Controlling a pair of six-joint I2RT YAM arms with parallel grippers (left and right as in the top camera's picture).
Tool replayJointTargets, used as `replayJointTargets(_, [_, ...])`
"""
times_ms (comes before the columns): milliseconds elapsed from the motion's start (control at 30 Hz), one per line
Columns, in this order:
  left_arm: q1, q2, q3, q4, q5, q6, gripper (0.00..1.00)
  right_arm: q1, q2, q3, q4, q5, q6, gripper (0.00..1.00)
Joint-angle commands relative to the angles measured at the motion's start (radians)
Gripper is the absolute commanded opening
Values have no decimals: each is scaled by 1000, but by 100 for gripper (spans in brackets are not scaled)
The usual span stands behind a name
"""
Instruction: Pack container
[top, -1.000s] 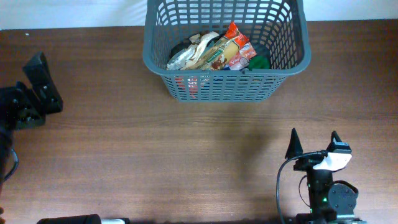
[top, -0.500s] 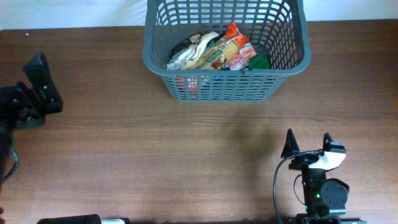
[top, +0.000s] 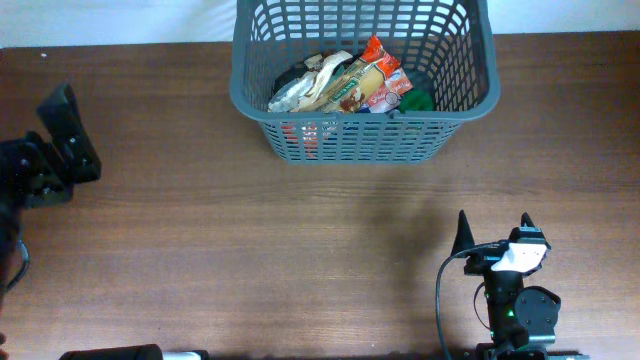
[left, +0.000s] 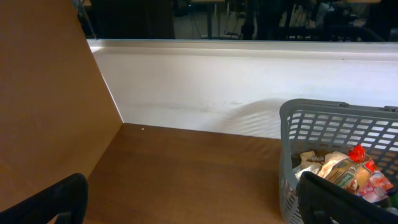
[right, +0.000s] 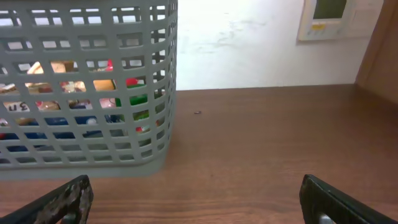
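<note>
Container (top: 360, 140) = the big dark grey basket w/ lattice walls and a thick rim. It sits at the far edge of the table (top: 250, 240), a bit right of centre in the overhead cam, by the white wall (left: 205, 93). Inside there's a heap of grocery packets (top: 335, 85). A red-topped one (top: 378, 58) lies slanted on the pile, sth green (top: 420, 100) is at the right end, and blue + red bits show thru the front slots in the right wrist cam. Can't read any labels tbh.

My left gripper (left: 191, 193) is out at the left edge of the table, well apart from the basket. Its jaws are spread as wide as they go w/ nothing between them. From its cam the basket's corner shows off to the right.

My right gripper (top: 495, 225) is down at the near edge, right of centre, fingers pointing toward the basket. It's also wide open and holding nothing, just bare wood in the gap. Basket is well away from it too.
</note>
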Motion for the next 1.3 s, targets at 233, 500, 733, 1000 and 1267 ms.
replayJointTargets(233, [7, 2, 2, 0, 7, 8, 99, 9, -12, -5, -11, -9, -34, 99])
replayJointTargets(500, [7, 2, 2, 0, 7, 8, 99, 9, -12, -5, -11, -9, -34, 99])
replayJointTargets(733, [7, 2, 2, 0, 7, 8, 99, 9, -12, -5, -11, -9, -34, 99])
replayJointTargets(1000, [7, 1, 2, 2, 7, 8, 99, 9, -12, -5, -11, -9, -34, 99])
replayJointTargets(1267, [7, -71, -51, 77, 95, 9, 99, 9, -12, -5, -11, -9, -34, 99])
